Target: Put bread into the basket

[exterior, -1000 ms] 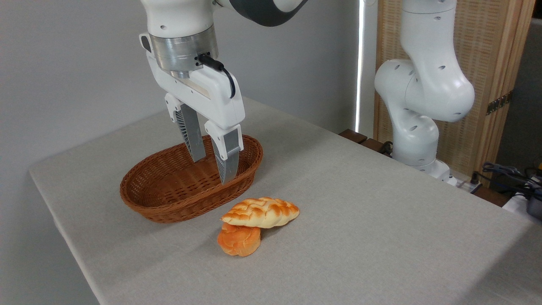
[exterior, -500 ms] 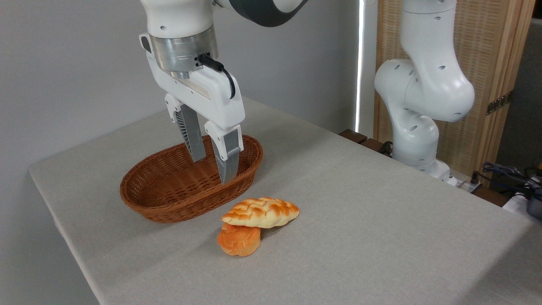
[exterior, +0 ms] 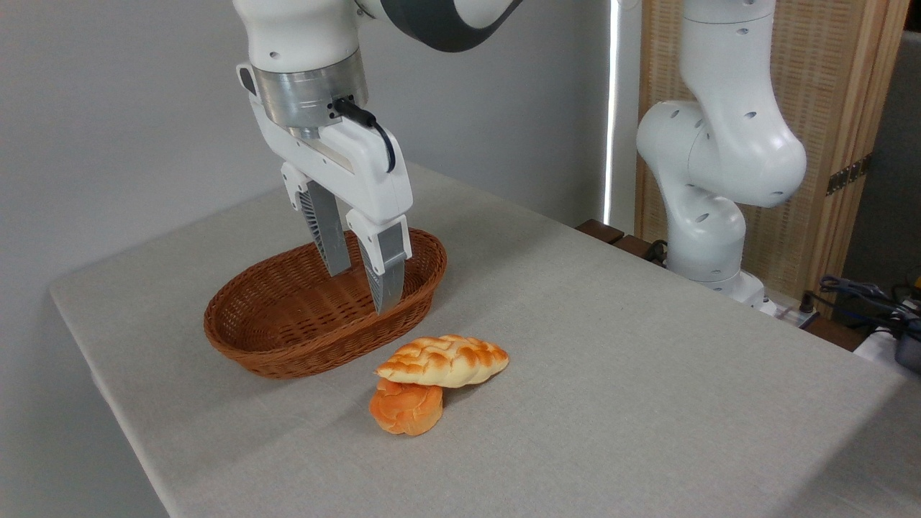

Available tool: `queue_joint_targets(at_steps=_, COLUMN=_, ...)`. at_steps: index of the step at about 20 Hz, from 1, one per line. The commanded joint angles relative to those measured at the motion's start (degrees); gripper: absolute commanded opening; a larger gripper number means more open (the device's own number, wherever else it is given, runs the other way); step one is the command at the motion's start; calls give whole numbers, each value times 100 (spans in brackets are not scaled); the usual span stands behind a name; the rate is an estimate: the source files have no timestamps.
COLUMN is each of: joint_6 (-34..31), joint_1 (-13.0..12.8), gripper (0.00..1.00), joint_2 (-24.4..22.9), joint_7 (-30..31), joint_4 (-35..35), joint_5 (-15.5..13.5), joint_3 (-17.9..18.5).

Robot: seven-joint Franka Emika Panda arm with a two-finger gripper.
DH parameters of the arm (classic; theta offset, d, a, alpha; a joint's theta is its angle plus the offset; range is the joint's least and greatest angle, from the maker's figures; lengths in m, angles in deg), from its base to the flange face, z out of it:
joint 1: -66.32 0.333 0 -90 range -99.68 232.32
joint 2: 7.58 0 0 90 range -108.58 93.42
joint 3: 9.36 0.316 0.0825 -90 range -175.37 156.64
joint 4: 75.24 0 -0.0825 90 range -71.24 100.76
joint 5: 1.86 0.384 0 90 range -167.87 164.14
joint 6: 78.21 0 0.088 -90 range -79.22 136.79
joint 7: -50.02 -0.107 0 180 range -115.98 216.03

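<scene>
The bread [exterior: 442,360], a braided cream and golden-brown loaf, lies on the grey tablecloth in front of the basket, its left end resting on a small orange bun [exterior: 406,409]. The basket [exterior: 288,345], reddish-brown oval wicker, sits to the left and behind it, with nothing inside. My gripper [exterior: 360,291] hangs over the basket's right half, fingers pointing down, open with nothing between them. It is up and to the left of the bread and apart from it.
The table's front-left edge [exterior: 122,432] runs well clear of the basket and the bun. The arm's white base [exterior: 709,237] stands at the table's far right edge, with cables [exterior: 856,295] and a wooden screen [exterior: 827,108] behind it.
The gripper has barely moved over the basket. The bread, bun and basket have not moved.
</scene>
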Motion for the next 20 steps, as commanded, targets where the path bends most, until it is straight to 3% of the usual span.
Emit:
queue_joint_targets(at_steps=1, joint_6=-124, joint_1=-31, gripper=100, joint_2=13, joint_7=-107, joint_4=-18, joint_5=66, joint_3=27)
queue_joint_targets(at_steps=11, joint_6=-54, joint_1=-40, gripper=100, joint_2=-66, joint_7=-107, joint_4=131, joint_5=66, joint_3=18)
queue_joint_targets(at_steps=20, joint_6=87, joint_1=-40, gripper=100, joint_2=-391, joint_7=-125, joint_4=808, joint_5=93, joint_3=-44)
